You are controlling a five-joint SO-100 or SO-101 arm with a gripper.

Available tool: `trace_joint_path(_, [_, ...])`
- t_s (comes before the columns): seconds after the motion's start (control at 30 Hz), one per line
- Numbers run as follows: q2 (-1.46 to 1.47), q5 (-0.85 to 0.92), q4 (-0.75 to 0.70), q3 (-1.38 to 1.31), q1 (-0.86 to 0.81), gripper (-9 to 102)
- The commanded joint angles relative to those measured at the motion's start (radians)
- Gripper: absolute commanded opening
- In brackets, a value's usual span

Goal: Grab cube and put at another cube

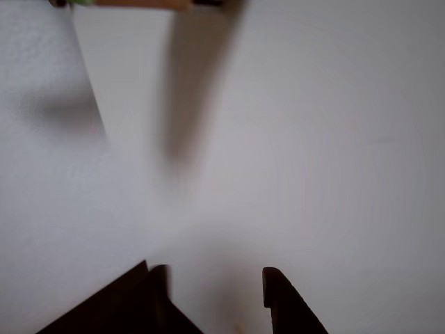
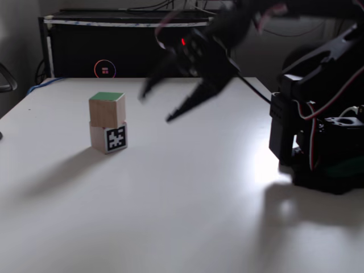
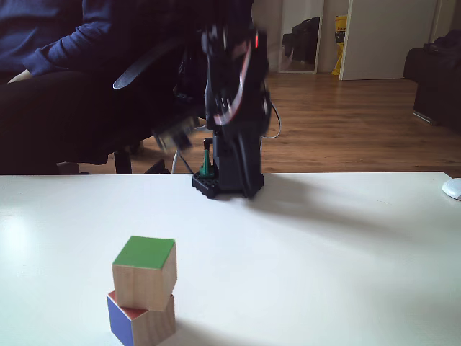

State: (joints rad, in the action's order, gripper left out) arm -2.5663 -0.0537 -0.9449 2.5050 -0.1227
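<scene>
I see the cube (image 2: 107,110) left of my black gripper (image 2: 156,105): light-brown wood, green top. Under it the other cube (image 2: 109,138) shows a black-and-white marker face; in a fixed view (image 3: 140,323) it shows a blue side. White table (image 2: 182,199).

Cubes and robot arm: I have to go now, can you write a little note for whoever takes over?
Tool: open, holding nothing, in the air to the right of the stack in a fixed view.
Wooden cube: sits green face up on the marker cube, slightly twisted in the other fixed view.
Done: cube placed and let go.
Left: probably only bringing the arm back; check the stack holds.
</scene>
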Motion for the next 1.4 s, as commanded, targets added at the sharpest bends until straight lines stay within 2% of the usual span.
trace_joint_path(0.0, [-0.141, 0.026, 0.060, 0.120, -0.017, 8])
trace_joint_path(0.1, [-0.227, 0.063, 0.037, 0.179, -0.023, 1])
trace_joint_path(0.27, [-0.353, 0.112, 0.002, 0.290, -0.014, 0])
trace_joint_path(0.43, [-0.723, 0.121, -0.198, 0.425, -0.006, 0])
trace_joint_path(0.63, [-0.723, 0.112, -0.235, 0.488, -0.002, 0])
trace_joint_path(0.83, [-0.723, 0.132, -0.345, 0.463, -0.006, 0])
trace_joint_path(1.37, [-0.723, 0.132, -0.345, 0.463, -0.009, 0])
